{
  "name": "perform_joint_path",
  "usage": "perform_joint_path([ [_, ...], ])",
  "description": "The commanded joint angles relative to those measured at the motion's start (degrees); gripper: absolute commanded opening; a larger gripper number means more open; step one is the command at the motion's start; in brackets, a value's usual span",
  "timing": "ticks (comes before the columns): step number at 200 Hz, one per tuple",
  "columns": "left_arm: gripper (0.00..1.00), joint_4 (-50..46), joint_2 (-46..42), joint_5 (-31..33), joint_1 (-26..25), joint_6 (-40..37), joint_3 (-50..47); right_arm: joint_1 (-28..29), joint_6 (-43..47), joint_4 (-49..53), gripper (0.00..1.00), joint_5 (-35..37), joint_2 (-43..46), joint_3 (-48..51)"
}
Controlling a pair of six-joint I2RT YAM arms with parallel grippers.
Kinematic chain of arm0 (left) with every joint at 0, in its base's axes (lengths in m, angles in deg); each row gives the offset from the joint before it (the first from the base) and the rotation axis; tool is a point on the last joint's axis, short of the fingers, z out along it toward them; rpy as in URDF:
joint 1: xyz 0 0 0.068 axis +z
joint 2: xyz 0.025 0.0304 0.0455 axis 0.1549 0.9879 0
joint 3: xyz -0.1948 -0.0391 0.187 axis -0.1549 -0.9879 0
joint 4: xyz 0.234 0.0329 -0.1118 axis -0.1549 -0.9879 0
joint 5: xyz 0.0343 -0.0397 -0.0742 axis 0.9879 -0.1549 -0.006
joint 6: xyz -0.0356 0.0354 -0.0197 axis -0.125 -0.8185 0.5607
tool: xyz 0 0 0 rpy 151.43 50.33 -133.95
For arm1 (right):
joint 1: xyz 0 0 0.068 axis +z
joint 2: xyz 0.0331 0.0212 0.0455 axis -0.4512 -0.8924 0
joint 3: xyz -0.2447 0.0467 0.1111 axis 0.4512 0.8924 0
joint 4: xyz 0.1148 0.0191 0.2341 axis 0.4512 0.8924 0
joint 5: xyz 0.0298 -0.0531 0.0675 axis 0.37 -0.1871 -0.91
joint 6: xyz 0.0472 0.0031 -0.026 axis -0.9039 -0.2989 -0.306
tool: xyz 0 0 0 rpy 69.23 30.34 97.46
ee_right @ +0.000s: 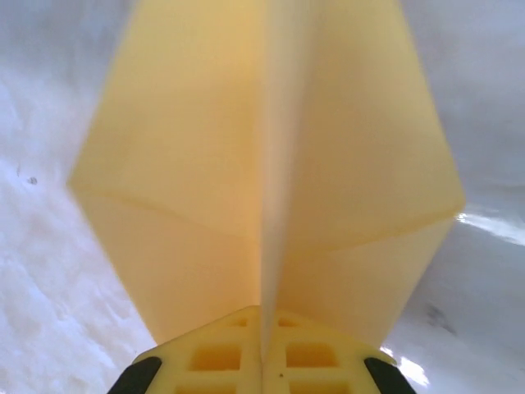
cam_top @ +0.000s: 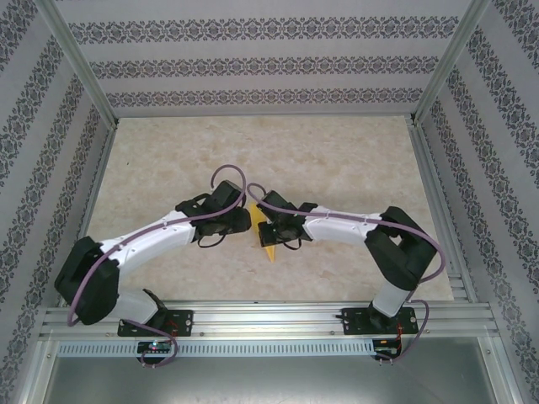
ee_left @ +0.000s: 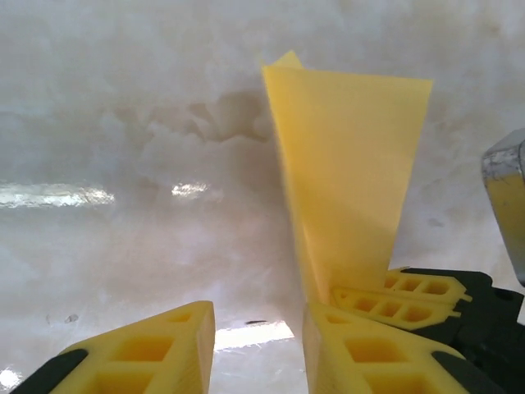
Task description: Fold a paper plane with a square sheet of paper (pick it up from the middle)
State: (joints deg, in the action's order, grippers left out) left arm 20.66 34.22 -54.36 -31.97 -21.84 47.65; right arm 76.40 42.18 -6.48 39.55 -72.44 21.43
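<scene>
The yellow sheet of paper [cam_top: 269,250] is folded into a slim pointed paper plane shape and sits between the two arms at the table's middle. In the right wrist view my right gripper [ee_right: 262,318] is shut on the centre crease, and the paper [ee_right: 180,189] spreads as two wings to either side. My left gripper [ee_left: 256,316] stands open with only table between its fingers. The upright paper [ee_left: 353,180] rises just beyond its right finger [ee_left: 361,353]. The right gripper's yellow fingertips [ee_left: 406,297] pinch the paper's base there. From above, my left gripper [cam_top: 245,222] and right gripper [cam_top: 267,230] nearly touch.
The beige marbled table [cam_top: 337,160] stretches out behind and to both sides of the arms. Patterned walls with aluminium posts [cam_top: 80,63] enclose it. A metal rail [cam_top: 269,316] carries both arm bases along the near edge.
</scene>
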Motion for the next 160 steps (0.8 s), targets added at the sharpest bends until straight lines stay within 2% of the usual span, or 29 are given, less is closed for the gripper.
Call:
perform_joint_path([
  [1, 0.35, -1.8, -4.5, 5.6, 0.5, 0.4, 0.2, -2.1, -0.4, 7.4, 0.03, 9.0, 4.3, -3.0],
  [32, 0.36, -4.8, -9.2, 12.1, 0.7, 2.1, -2.1, -4.3, 0.0, 10.6, 0.03, 12.8, 5.3, -5.2],
  [61, 0.36, -5.0, -13.1, 14.6, 1.6, 5.2, -5.7, -6.1, -0.2, 12.7, 0.02, 14.0, 2.5, -8.5],
  [124, 0.38, -5.6, -18.0, 15.4, 3.1, 6.0, -8.8, -7.9, -1.4, 15.1, 0.02, 13.5, -9.5, -16.8],
  [160, 0.38, -6.1, -19.0, 15.3, 3.2, 6.2, -9.9, -8.2, -1.4, 15.5, 0.07, 12.6, -14.4, -19.6],
])
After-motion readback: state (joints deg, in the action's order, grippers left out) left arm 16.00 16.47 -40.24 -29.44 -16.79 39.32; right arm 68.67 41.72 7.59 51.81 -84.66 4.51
